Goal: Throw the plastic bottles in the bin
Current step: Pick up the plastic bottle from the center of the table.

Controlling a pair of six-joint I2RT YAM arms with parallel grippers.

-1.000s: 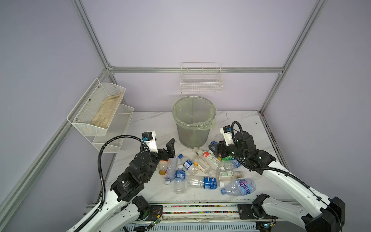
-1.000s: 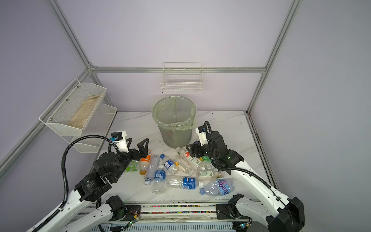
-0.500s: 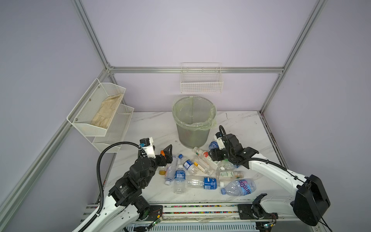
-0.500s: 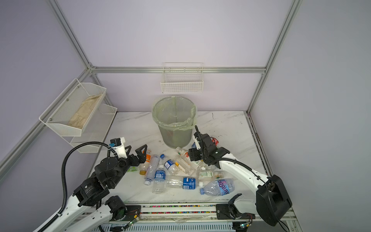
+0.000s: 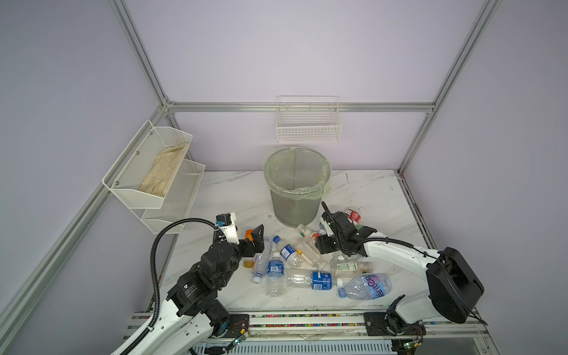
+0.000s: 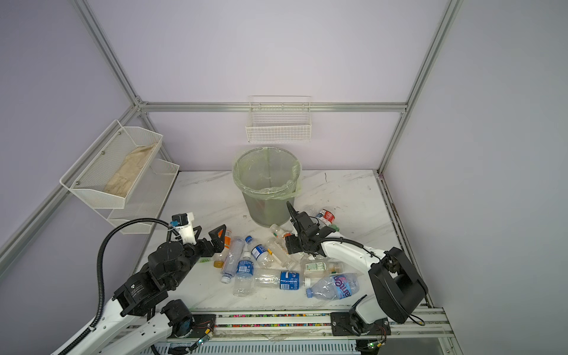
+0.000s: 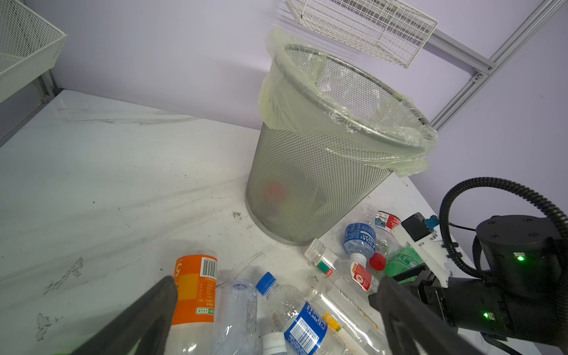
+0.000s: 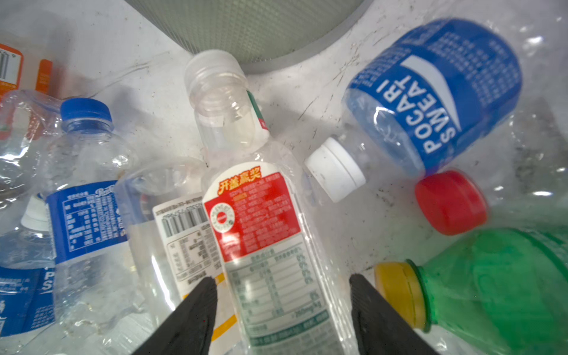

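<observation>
The bin [image 5: 292, 206] [image 6: 264, 209] [image 7: 307, 172], a grey mesh basket with a pale green bag, stands at the back middle. Several plastic bottles lie in a heap in front of it. My right gripper [image 8: 282, 282] [image 5: 319, 242] is low in the heap. Its jaws stand either side of a clear red-label bottle [image 8: 255, 209] [image 5: 309, 235], with a small gap on each side. A blue Pocari bottle [image 8: 436, 89] and a green bottle [image 8: 498, 282] lie beside it. My left gripper [image 7: 275, 287] [image 5: 253, 242] is wide open over the heap's left end, by an orange-label bottle [image 7: 193, 292].
A white mesh two-tier shelf [image 5: 153, 172] with a cloth in it hangs on the left wall. A white wire basket [image 5: 309, 123] hangs on the back wall above the bin. More bottles [image 5: 319, 279] and a crushed one [image 5: 368, 285] lie near the table's front edge.
My right gripper has dropped into the heap near the bin and its jaws have narrowed around the red-label bottle. My left gripper has moved down toward the orange-label bottle, still open.
</observation>
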